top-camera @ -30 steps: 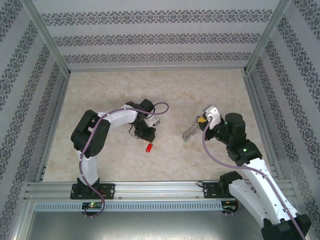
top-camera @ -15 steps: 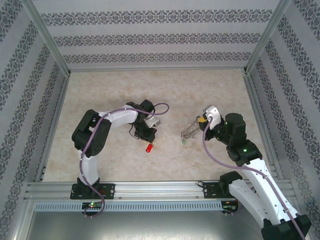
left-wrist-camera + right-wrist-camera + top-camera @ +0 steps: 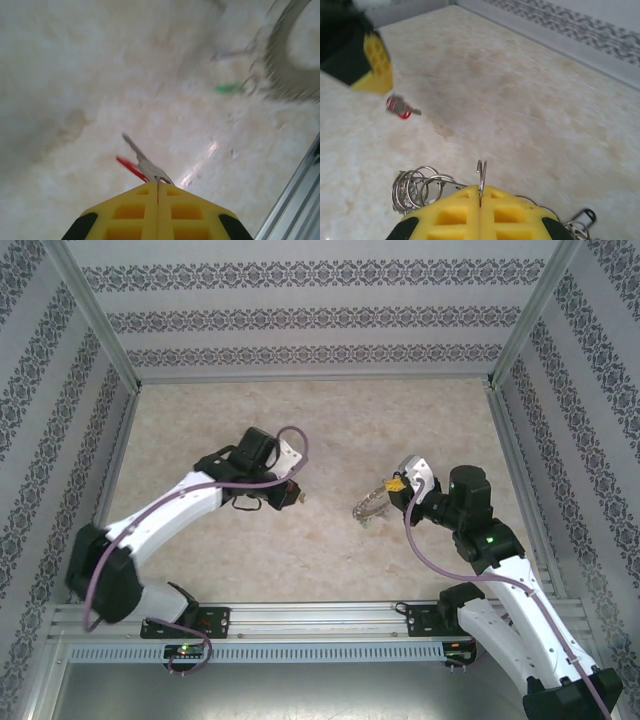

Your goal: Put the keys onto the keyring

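From above, the left gripper (image 3: 293,496) sits left of the ring (image 3: 370,506), gripped by the closed right gripper (image 3: 393,490). Left wrist view: jaws shut on a red-headed key (image 3: 144,165), blade pointing up-left, ring to the upper right. Right wrist view: fingers (image 3: 450,215) pinch a ring loop; key up-left.

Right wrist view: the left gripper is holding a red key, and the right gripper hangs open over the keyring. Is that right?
Not quite. The right gripper is shut, pinching one wire loop of the keyring, as the right wrist view shows. The left gripper does hold a red key.
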